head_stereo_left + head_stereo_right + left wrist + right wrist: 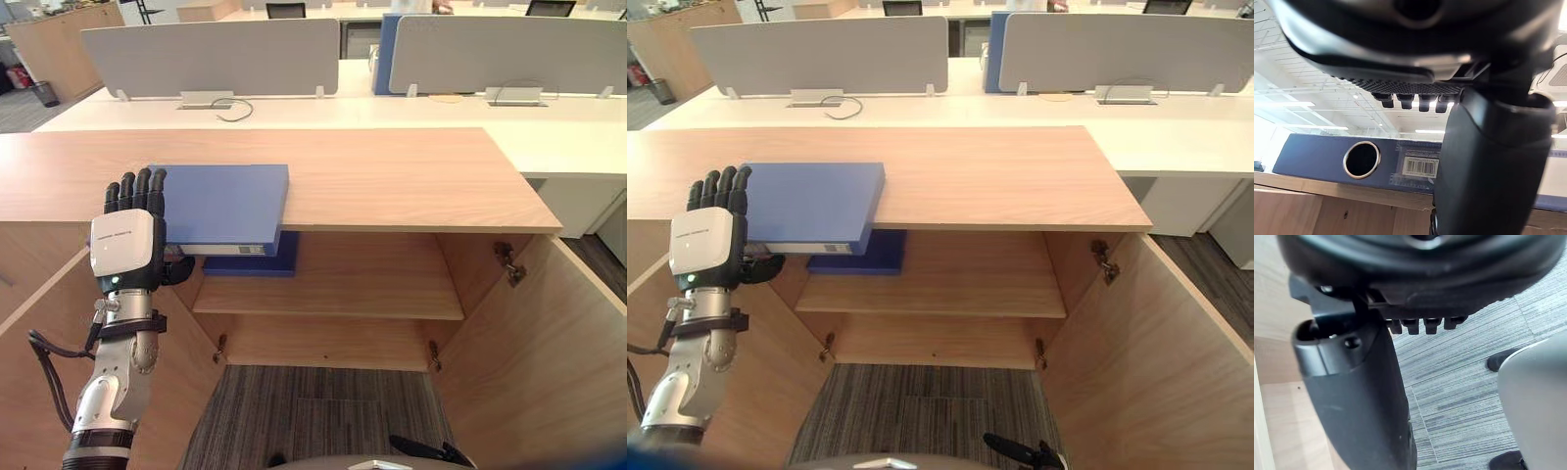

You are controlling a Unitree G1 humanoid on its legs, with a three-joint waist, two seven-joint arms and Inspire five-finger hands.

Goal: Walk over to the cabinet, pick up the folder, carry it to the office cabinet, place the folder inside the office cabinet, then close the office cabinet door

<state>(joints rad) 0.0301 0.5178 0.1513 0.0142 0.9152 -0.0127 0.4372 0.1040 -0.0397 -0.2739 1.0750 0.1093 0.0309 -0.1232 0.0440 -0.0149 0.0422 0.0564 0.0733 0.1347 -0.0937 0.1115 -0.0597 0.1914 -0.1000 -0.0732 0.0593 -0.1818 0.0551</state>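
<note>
Fingers [137, 188] of the left hand [122, 245] straight and pressed side by side, tips toward 12 o'clock, gripping nothing. Thumb [179, 269] stuck out toward 3 o'clock, just below the near edge of the blue folder [230, 201]; touching or not, impossible to tell. Hand standing upright in front of the 9 o'clock part of the folder's spine.

Folder flat on the wooden surface [392, 176] of the cabinet [460, 284], toward that top's 9 o'clock end, spine [1317, 159] along the front edge and slightly past it. On the spine, seen from the left wrist: round hole [1361, 159], barcode label [1420, 166] at its 3 o'clock.

Below, at 6 o'clock of the folder, second blue folder [257, 264] lying on the shelf [372, 284] inside. Both doors [549, 362] swung wide open.

Right hand [1361, 396] low over striped carpet [1474, 396], fingers [1413, 325] apparently straight, side by side, holding nothing.

Beyond the cabinet at 12 o'clock, grey partitions [211, 57] on white desks [323, 110].
</note>
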